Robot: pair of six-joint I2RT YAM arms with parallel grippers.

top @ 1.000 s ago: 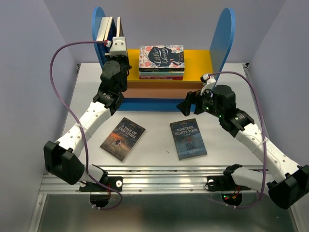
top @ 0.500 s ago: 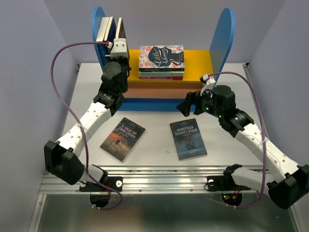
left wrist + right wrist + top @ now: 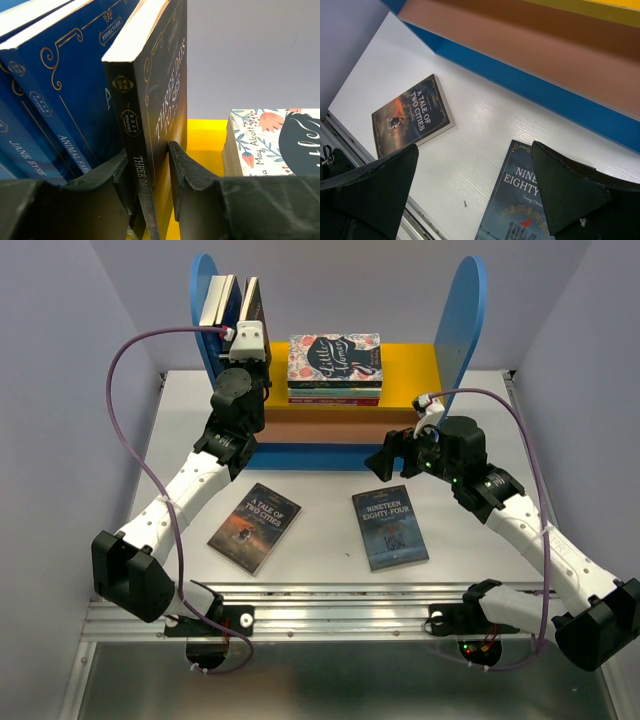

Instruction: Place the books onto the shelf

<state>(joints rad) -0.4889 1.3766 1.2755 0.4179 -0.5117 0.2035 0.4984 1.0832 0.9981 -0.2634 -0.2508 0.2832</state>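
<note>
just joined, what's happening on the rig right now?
The left gripper straddles Three Days to See, which stands on end on the yellow shelf board beside Animal Farm and Jane Eyre; whether it grips the book I cannot tell. The right gripper hangs open by Nineteen Eighty-Four, which lies flat on the table. A Tale of Two Cities lies flat there too. Several shelved, two to go.

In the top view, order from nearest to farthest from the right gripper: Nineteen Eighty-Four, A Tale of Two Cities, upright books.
1. Nineteen Eighty-Four, beside the right gripper.
2. A Tale of Two Cities, farther left.
3. Upright books, shelf's far-left end.
</note>
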